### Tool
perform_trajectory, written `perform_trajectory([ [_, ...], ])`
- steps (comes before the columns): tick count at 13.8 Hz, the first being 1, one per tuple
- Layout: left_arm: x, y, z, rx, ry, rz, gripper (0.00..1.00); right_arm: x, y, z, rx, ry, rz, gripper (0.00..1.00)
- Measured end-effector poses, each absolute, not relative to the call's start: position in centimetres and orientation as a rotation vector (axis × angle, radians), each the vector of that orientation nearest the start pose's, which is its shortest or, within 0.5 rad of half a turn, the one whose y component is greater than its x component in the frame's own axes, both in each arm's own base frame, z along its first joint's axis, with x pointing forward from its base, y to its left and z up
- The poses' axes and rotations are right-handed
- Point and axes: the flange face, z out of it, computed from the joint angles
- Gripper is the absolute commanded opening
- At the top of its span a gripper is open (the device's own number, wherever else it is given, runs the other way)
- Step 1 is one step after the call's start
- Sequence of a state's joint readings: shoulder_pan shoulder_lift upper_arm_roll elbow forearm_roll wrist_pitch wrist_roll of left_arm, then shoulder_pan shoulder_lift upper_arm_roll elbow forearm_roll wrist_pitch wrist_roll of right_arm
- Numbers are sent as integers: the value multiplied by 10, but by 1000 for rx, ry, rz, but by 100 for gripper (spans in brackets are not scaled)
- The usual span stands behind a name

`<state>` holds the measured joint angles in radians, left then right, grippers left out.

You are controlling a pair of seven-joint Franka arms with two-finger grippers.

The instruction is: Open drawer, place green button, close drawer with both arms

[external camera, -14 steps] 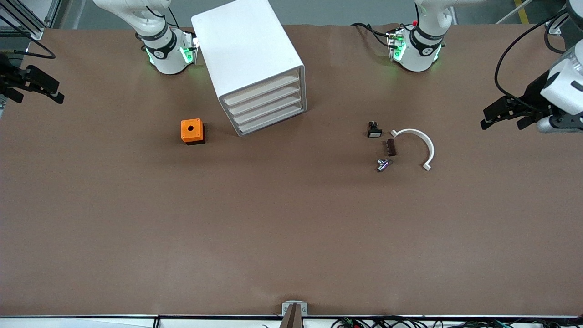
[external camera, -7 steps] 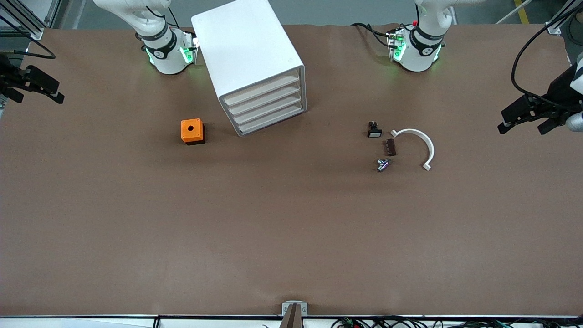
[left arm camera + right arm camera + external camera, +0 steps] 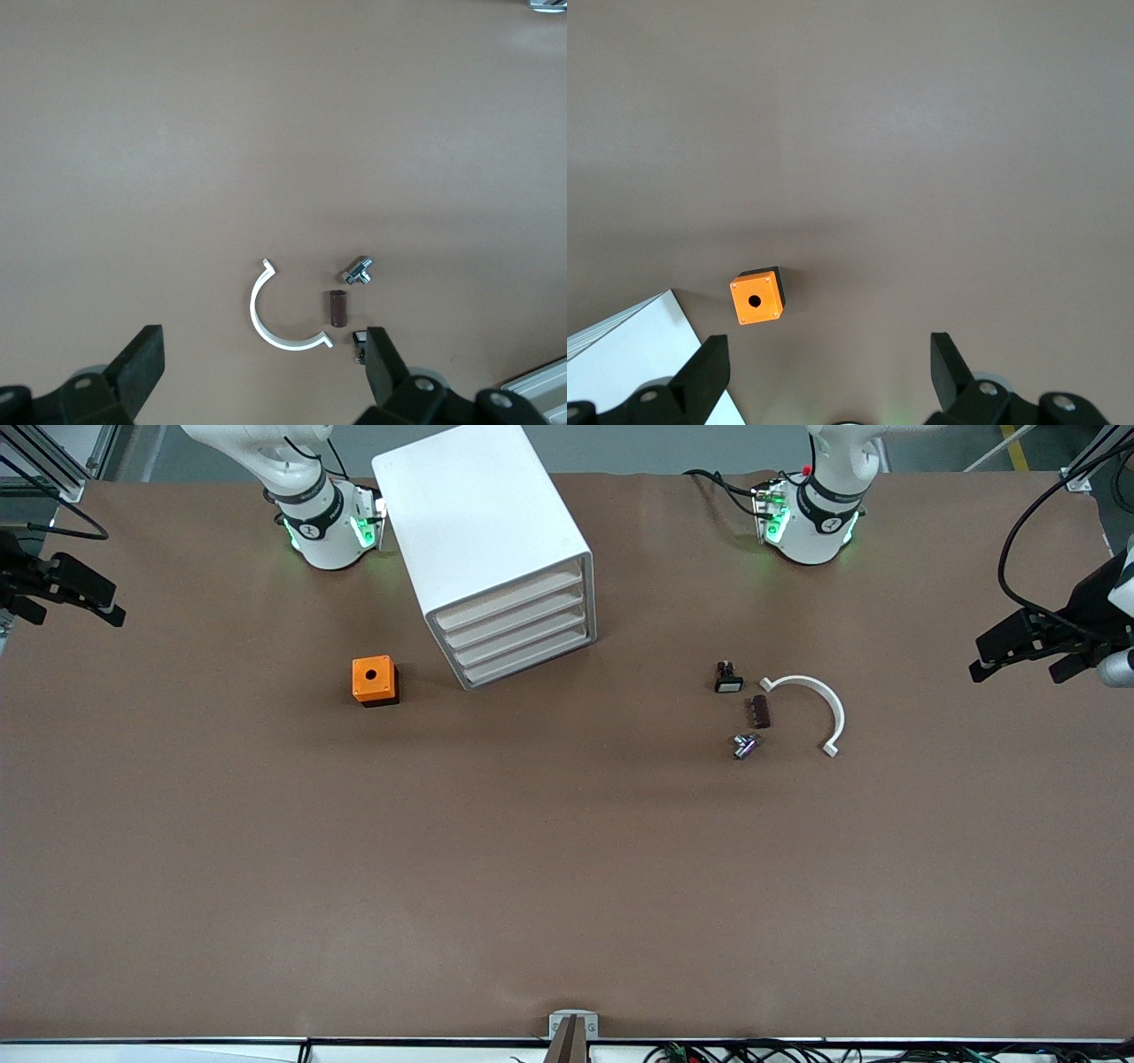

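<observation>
Front view shows, nearest the camera, a small metallic part (image 3: 745,746), then a brown block (image 3: 759,711) beside a white curved piece (image 3: 813,707), then a small black part with a white face (image 3: 728,678). An orange cube (image 3: 375,680) lies toward the right arm's end. Farther, the cabinet (image 3: 483,540) has its lowest drawer (image 3: 530,662) shut. No green-capped button is discernible. Left end effector (image 3: 1017,648) and right end effector (image 3: 75,593) hang wide open over the tabletop (image 3: 567,886) ends, holding nothing.
</observation>
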<state>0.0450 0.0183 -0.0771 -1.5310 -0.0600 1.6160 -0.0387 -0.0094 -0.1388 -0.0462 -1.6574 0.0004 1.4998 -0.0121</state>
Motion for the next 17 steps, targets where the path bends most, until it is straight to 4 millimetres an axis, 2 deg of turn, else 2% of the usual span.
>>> perform_trajectory([
  [4,567,-22,633,-3204,-18,-82,100,502,-30,651,-3133,67,34,100],
  [9,580,-10,608,-3205,-54,-13,100,502,-30,650,-3133,68,38,100],
  [17,581,-21,615,-3173,-15,-39,100,502,-30,648,-3133,68,44,100],
])
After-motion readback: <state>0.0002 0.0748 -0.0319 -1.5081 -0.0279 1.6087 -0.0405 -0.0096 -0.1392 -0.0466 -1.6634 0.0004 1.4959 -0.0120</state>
